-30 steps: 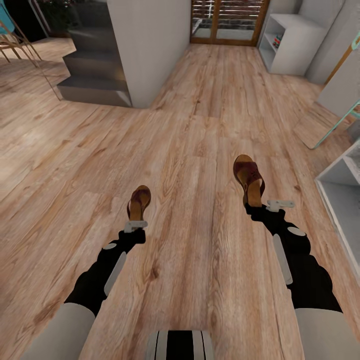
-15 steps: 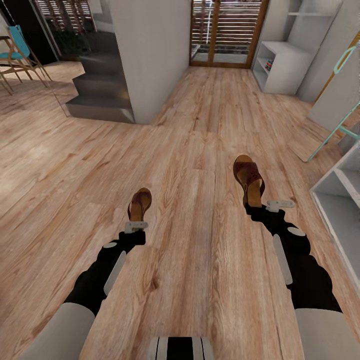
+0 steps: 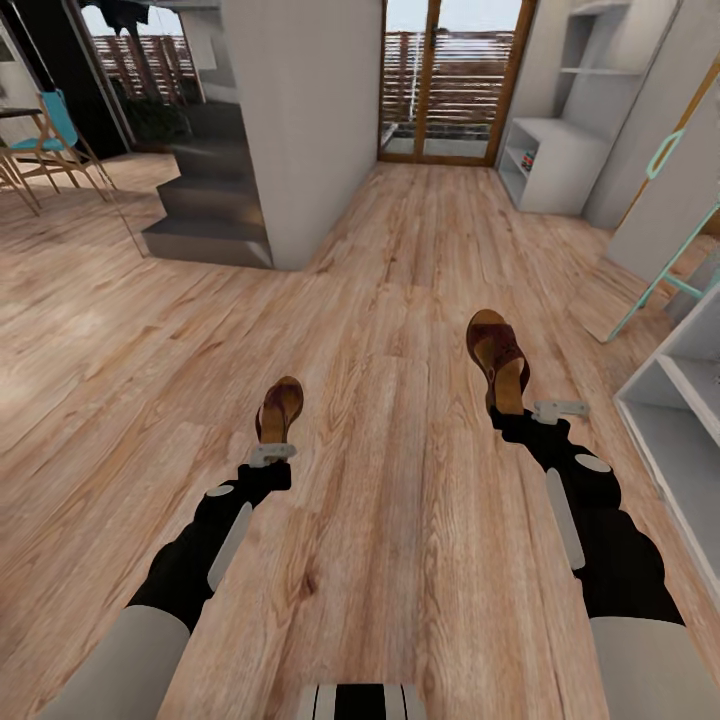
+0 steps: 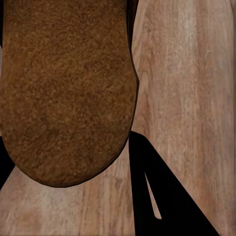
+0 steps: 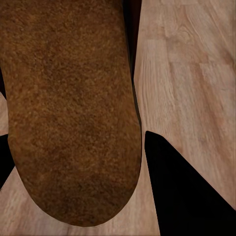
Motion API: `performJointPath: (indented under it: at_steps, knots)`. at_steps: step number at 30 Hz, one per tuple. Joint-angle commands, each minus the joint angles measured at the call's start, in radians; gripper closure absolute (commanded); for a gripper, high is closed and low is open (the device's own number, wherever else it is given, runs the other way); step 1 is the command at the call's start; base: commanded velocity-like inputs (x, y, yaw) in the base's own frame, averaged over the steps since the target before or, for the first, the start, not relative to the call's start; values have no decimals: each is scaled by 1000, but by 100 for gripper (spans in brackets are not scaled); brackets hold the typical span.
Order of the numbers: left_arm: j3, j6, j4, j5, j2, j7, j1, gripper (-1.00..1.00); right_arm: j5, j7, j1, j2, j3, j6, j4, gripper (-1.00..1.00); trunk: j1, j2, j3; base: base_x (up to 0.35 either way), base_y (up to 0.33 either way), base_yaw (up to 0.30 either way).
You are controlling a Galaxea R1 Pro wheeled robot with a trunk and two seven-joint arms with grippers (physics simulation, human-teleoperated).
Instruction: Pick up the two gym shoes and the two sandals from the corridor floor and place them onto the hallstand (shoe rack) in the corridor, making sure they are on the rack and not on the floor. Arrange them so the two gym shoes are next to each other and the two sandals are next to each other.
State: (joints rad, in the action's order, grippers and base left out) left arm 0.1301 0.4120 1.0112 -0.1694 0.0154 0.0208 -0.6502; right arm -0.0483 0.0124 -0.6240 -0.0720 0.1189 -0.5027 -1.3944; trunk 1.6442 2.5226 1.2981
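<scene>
Sandals of fuzzy brown suede: our left gripper (image 3: 273, 440) pinches one sandal (image 3: 279, 405) by its rounded heel, our right gripper (image 3: 512, 410) the other sandal (image 3: 497, 352). Both hang above the wood-grain corridor floor (image 3: 400, 300).

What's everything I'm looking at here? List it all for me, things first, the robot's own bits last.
Sandals: two, brown; one held at its heel by the left gripper, one by the right, both out over the floor.
Floor: one, light-brown wood planks.
Shelf unit: one, white-grey, open shelves, at the right edge.
Cabinet: one, white, far right beside the door.
Glass door: one, wood-framed, far end.
Steps: grey, by a white wall, far left.
Chair: one, teal seat, far left.
Left gripper: black fingers, black arm.
Right gripper: black fingers, black arm.
</scene>
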Motion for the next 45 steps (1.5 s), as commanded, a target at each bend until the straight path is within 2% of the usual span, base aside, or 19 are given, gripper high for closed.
performJointPath:
  at_steps: [1, 7, 45]
  knots:
    - [0, 6, 1, -5, 0, 1, 0, 100, -7, 1, 0, 0, 1, -6, -1, 100, -1, 0, -3, 0, 0, 0]
    - [0, 7, 0, -7, 0, 0, 0, 100, -8, 1, 0, 0, 2, -6, -3, 100, -3, -1, -31, 0, 0, 0]
    - [0, 7, 0, -7, 0, -1, 0, 100, -9, 1, 0, 0, 2, -6, -3, 100, -20, -10, -240, 0, 0, 0]
